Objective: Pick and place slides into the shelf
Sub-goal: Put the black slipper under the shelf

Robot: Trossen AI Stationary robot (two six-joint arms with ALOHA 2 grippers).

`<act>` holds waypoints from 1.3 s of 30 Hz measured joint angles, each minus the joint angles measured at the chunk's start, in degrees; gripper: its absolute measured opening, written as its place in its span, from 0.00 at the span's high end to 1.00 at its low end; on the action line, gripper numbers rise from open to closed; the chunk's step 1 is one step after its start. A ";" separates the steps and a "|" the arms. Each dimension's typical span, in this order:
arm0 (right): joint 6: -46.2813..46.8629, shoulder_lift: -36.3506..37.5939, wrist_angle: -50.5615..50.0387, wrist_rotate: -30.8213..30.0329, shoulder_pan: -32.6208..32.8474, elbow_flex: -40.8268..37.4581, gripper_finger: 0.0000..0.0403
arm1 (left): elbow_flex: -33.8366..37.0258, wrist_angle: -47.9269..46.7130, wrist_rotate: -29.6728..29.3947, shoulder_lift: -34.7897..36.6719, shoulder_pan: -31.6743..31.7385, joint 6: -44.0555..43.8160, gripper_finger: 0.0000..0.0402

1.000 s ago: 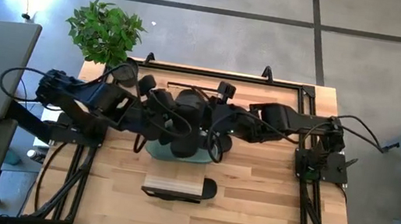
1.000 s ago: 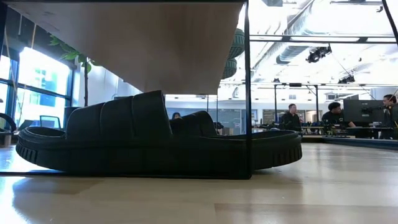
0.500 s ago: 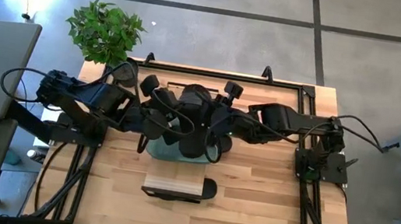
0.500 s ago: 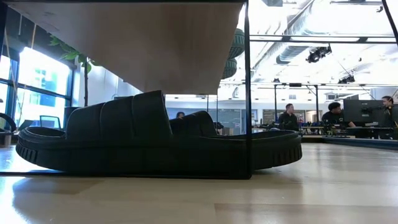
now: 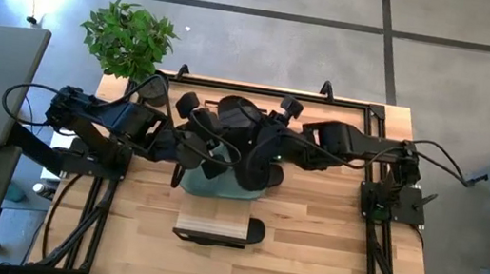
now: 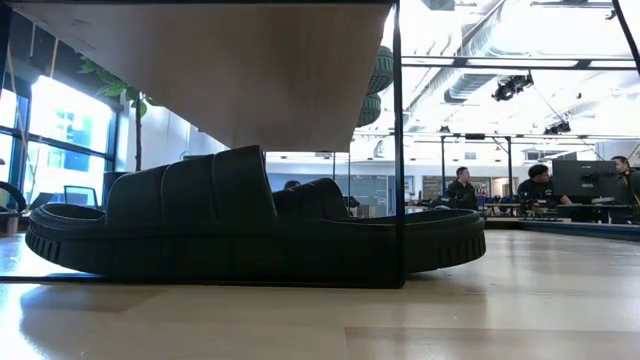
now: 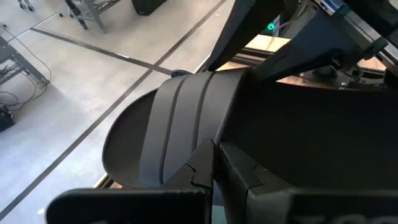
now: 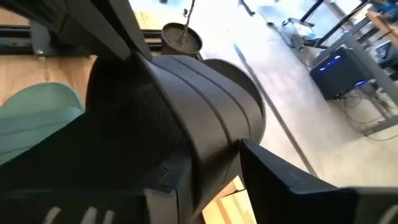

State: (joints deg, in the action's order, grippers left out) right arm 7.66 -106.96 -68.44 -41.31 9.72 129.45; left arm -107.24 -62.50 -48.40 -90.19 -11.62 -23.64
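Observation:
Both arms meet over the table's middle, and each gripper is shut on the same black slide. My left gripper [image 5: 194,147] has one black slide [image 7: 168,134]. My right gripper [image 5: 267,150] has the same black slide [image 8: 199,118]. In the high view the held dark slide is above a sage green slide [image 5: 204,187], which lies sole-down on the shelf. The shelf [image 5: 211,226] stands near the table's near edge. Black slides [image 6: 250,235] rest under its plank, and one toe [image 5: 256,232] sticks out on its right. My left gripper holds the black slide by the ribbed strap's edge [image 7: 202,146], where the strap runs in between my two fingers [image 7: 249,180]. The slide stands out ahead of the fingers with floor showing beyond it. My right gripper pinches the ribbed strap [image 8: 214,152] of the same black slide between the two fingers [image 8: 280,180], which lie across the strap's edge. The slide is held above the green slide [image 8: 37,118].
A potted plant [image 5: 129,36] stands at the table's far left corner. The shelf's thin black post [image 6: 397,150] crosses the low view. Bare wood [image 5: 323,263] lies on the table's near right and near left. People sit at desks far behind [image 6: 465,188].
The cluster of grippers and black slide has drifted toward the table's right over the green slide. The dark slide has shifted a little to the right, still over the green slide, and both wrists have turned a little. Both grippers have kept hold.

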 joint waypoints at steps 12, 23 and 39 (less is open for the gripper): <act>-0.15 -0.11 0.48 -1.66 -0.55 0.00 0.98 | 0.00 0.22 2.35 0.01 0.02 0.98 1.00; -1.05 -0.11 0.60 -3.24 -0.58 -0.07 1.00 | -0.07 -0.02 5.44 0.19 -0.03 4.30 0.93; 0.02 1.98 -6.95 -0.17 -0.94 -0.09 1.00 | -0.04 -2.32 8.77 4.63 -0.09 4.36 0.59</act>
State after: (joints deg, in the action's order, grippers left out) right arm 7.69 -104.98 -75.38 -41.48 8.78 129.36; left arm -107.28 -64.82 -39.63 -85.56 -11.71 -19.28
